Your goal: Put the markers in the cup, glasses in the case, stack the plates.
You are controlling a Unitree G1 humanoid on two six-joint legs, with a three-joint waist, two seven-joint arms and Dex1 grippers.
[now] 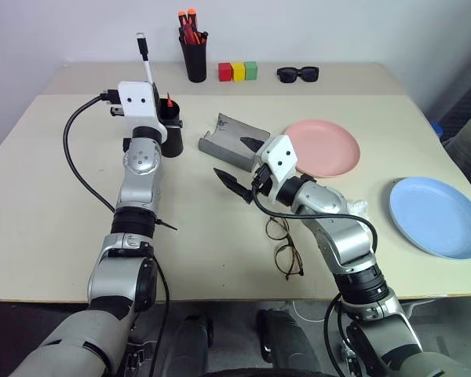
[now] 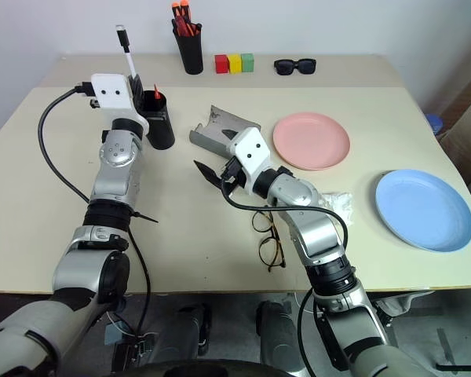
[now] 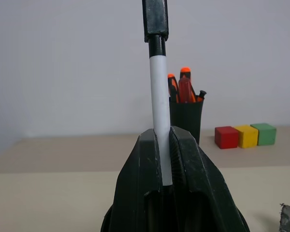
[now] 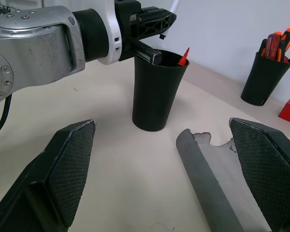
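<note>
1. Left eye view: the left end effector [image 1: 153, 93] is seen pinching the white marker [image 1: 146, 63], which is held upright, black cap on top, just above the rim of the black cup [image 1: 171, 132]. The red marker [image 1: 169, 100] stands inside that cup. The right end effector [image 1: 243, 169] is spread wide and hovers over the counter [image 1: 47, 204] just in front of the open grey case [image 1: 231, 140]. The wire-frame glasses [image 1: 285, 247] lie on the counter beside the right forearm. The pink plate [image 1: 323, 148] and the light blue plate [image 1: 439, 216] lie well apart.

2. Left wrist view: the white marker is shown clamped between the two fingers [image 3: 145, 188]; behind it, the pen holder [image 3: 186, 116] with orange-capped pens and three coloured blocks [image 3: 245, 136] are seen.

3. Right wrist view: the spread fingers [image 4: 70, 169] frame the cup and the case's near edge.
</note>
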